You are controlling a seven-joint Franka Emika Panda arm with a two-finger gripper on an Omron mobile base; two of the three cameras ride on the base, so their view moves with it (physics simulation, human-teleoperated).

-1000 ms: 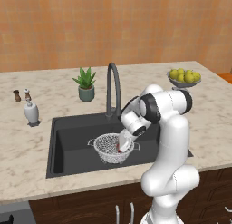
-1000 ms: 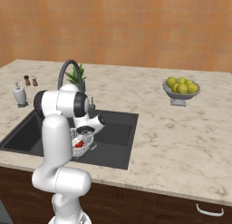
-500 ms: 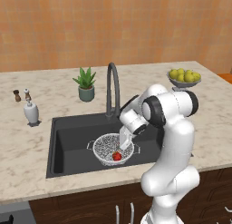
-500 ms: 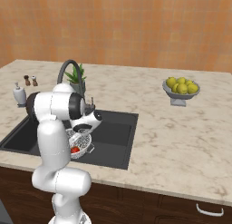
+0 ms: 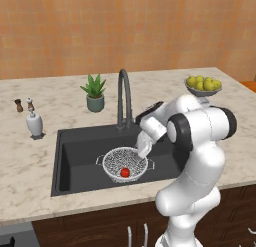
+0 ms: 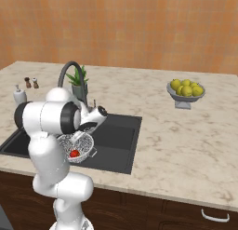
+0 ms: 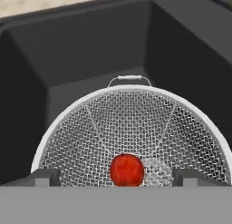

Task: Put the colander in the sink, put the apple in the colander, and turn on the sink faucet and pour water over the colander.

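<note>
Left base view: colander point(image 5: 124, 163) sits on the floor of the sink point(image 5: 80, 151), toward the front middle. Apple point(image 5: 125, 172) lies inside it, near the front wall of the mesh. Tool point(image 5: 143, 150) hangs over the colander's right rim, pointing down; finger spacing unclear from here. Sink faucet point(image 5: 124, 98) stands behind the basin, spout arched forward. Potted plant point(image 5: 94, 92), soap bottle point(image 5: 34, 123) and fruit bowl point(image 5: 203, 86) on the counter point(image 5: 55, 103).

Right base view: arm covers much of the sink's left side. Colander point(image 6: 76, 147) pokes out below the wrist, apple point(image 6: 74, 153) inside it. Faucet point(image 6: 69, 75) arches behind the arm's shoulder.

Hand view: tool point(image 7: 116, 177) tips spread wide, nothing between them, sitting just over the colander's point(image 7: 131, 128) near rim. Apple point(image 7: 127, 169) rests on the mesh between the tips, untouched.
</note>
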